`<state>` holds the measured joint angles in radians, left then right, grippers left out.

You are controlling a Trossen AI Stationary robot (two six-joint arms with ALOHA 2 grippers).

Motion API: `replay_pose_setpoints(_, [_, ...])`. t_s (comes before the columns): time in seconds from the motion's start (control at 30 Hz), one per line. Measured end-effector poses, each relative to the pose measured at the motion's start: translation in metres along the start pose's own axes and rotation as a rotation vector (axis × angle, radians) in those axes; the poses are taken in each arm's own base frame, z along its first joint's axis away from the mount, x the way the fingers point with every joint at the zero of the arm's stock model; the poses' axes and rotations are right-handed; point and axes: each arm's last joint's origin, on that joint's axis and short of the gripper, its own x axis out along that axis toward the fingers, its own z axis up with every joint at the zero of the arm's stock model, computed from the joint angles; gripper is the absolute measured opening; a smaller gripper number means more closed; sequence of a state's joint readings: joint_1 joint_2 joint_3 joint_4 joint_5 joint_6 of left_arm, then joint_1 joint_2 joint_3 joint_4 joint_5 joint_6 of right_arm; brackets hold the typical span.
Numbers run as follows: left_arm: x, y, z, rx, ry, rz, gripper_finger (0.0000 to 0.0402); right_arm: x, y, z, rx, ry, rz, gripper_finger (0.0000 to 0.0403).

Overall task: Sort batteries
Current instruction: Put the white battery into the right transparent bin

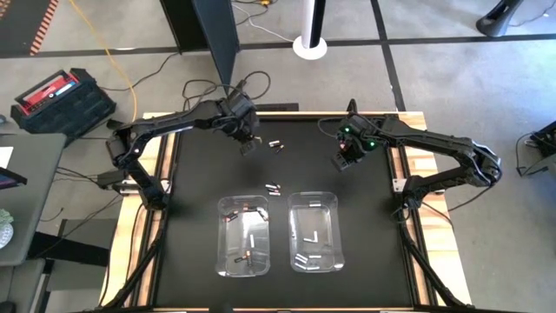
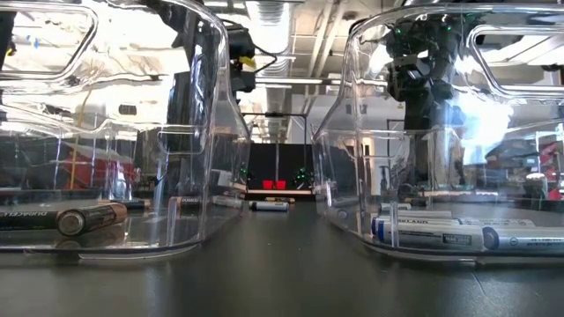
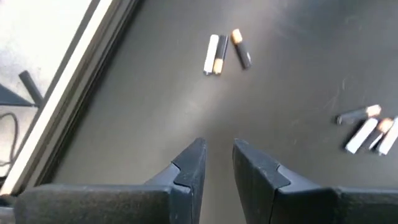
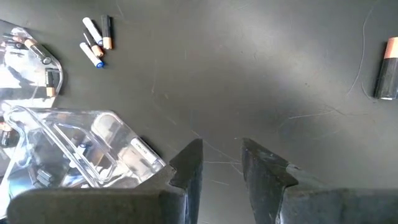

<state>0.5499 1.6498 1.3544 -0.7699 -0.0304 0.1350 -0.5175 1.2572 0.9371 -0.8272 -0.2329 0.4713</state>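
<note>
Loose batteries lie on the black mat in two small groups, one [image 1: 274, 143] toward the far edge and one [image 1: 273, 187] just beyond the bins. My left gripper [image 1: 246, 144] hovers left of the far group, narrowly open and empty. Its wrist view shows the gripper [image 3: 218, 163] above bare mat, with three batteries [image 3: 216, 55] ahead and more batteries [image 3: 368, 127] off to one side. My right gripper [image 1: 344, 161] hangs right of centre, also narrowly open and empty [image 4: 221, 163]. Its wrist view shows a battery cluster [image 4: 96, 40] and a single dark, copper-ended battery [image 4: 386, 70].
Two clear bins stand side by side near the front. The left bin [image 1: 221, 261] holds dark, copper-ended cells [image 2: 79, 218]; the right bin [image 1: 339, 261] holds white cells [image 2: 458, 234]. A wooden frame [image 1: 408, 161] borders the mat. The far group of loose batteries lies between the grippers.
</note>
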Motion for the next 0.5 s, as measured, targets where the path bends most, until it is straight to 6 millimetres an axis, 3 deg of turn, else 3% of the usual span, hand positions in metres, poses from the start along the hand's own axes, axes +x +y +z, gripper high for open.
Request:
replay_pose_setpoints(0.13, [0.0, 0.001, 0.004, -0.04, -0.042, 0.014, 0.0083, 0.0, 0.0, 0.0, -0.003, 0.0, 0.0, 0.0127])
replay_pose_setpoints(0.5, [0.001, 0.002, 0.011, -0.097, -0.109, 0.036, 0.0147, 0.0, 0.0, 0.0, -0.008, 0.0, 0.0, 0.0127])
